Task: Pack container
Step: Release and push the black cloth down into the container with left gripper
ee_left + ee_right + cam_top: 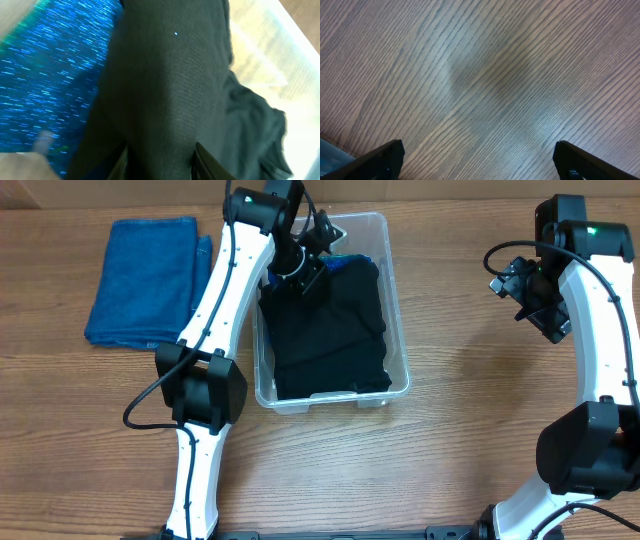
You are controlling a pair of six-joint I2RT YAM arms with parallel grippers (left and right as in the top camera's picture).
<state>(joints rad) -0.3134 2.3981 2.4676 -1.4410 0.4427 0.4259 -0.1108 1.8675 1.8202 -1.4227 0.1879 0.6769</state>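
Observation:
The clear container stands mid-table with a folded black garment filling it. A strip of blue fabric shows under the garment's far end. My left gripper reaches down into the far end of the container. In the left wrist view its fingers stand apart, straddling a ridge of the black garment without pinching it flat. My right gripper hovers over bare table to the right of the container, wide open, with only wood grain between its fingertips.
A folded blue towel lies on the wooden table to the left of the container, beyond the left arm. Something blue peeks in at the left edge of the right wrist view.

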